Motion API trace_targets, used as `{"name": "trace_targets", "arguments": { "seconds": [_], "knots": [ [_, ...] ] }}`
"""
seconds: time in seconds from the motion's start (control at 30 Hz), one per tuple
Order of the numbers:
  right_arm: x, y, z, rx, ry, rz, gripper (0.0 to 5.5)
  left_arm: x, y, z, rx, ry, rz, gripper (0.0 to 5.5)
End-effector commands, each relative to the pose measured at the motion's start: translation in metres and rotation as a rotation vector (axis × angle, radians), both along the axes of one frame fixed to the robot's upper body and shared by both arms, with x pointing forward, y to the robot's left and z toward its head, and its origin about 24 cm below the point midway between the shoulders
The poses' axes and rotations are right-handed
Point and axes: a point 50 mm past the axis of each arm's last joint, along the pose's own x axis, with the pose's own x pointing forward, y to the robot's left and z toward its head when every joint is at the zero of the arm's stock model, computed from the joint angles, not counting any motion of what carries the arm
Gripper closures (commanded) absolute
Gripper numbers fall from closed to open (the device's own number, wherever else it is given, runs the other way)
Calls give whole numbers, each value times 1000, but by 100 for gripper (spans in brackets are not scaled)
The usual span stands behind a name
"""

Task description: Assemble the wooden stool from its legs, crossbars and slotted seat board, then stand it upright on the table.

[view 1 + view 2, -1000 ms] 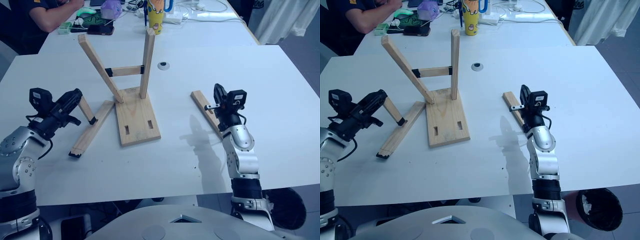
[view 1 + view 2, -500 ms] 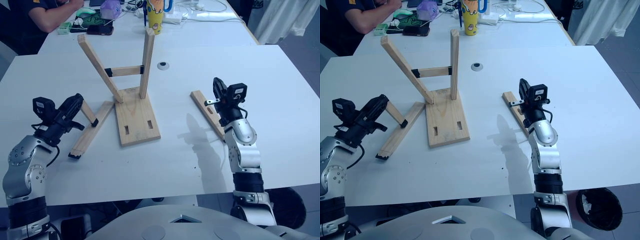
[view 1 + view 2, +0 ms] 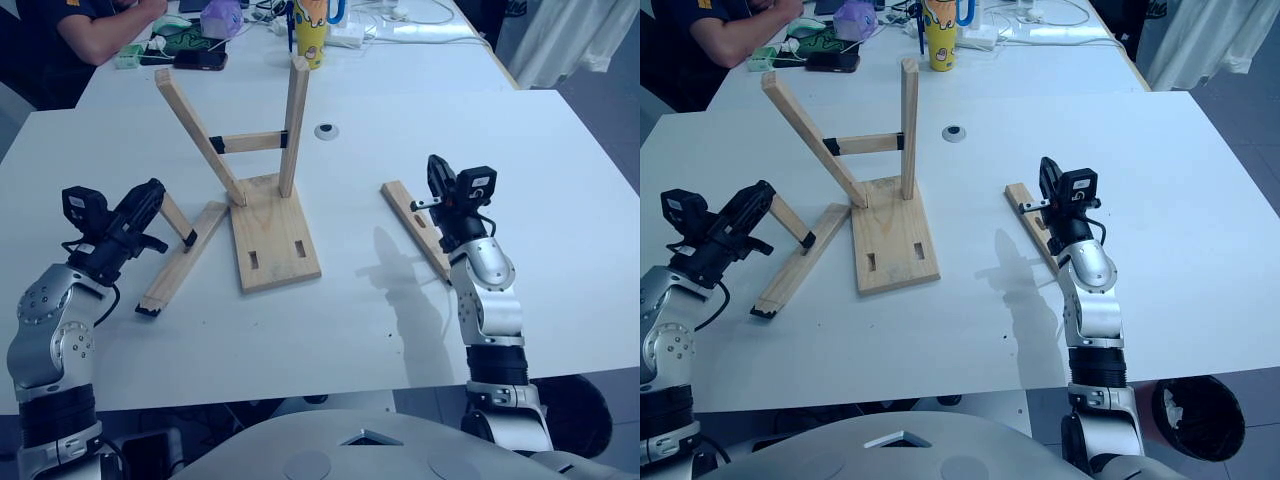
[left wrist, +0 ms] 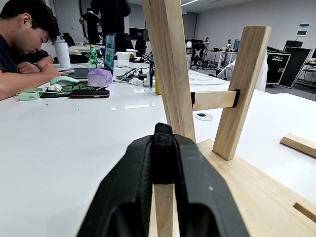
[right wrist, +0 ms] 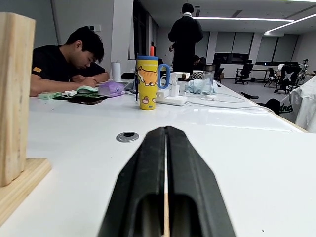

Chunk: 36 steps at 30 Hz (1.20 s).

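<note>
Mug point(image 3: 942, 35) beyond upturned seat board point(image 3: 896, 250)

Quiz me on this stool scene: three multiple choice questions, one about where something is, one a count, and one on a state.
1. At which end of the seat board are the two empty slots?
A. The end nearer the robot.
B. The far end.
C. Along the middle.

2. How many legs stand in the seat board?
A. None.
B. Two.
C. Four.

3. How are the fingers of the right gripper?
A. Spread wide.
B. Closed around a cup.
C. Pressed together.

Answers:
1 A, both slots sit open near the board's close edge, while the legs stand at the far end.
2 B, two legs rise from the board, joined by a crossbar.
3 C, the right wrist view shows the fingers meeting along a thin seam.
</note>
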Motion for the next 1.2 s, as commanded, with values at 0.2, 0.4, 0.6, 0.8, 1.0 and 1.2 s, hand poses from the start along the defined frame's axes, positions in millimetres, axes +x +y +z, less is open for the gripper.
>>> {"name": "trace_targets", "arguments": {
  "seconds": [0.2, 0.4, 0.6, 0.8, 1.0, 1.2],
  "knots": [
    [2, 0, 1, 12, 9, 4, 550, -3, 7, -6, 47, 24, 2, 505],
    [3, 1, 1, 15, 10, 9, 550, -4, 9, 2, 49, -3, -1, 505],
    [1, 2, 0, 11, 10, 12, 550, -3, 5, 6, 52, -17, -22, 505],
    [0, 1, -1, 11, 12, 13, 550, -3, 10, 7, 76, -13, -32, 505],
    [0, 1, 0, 8, 12, 15, 550, -3, 13, 5, 96, 3, -53, 505],
    [1, 0, 0, 10, 13, 17, 550, 0, 12, 2, 106, 4, -67, 505]
  ]
}}
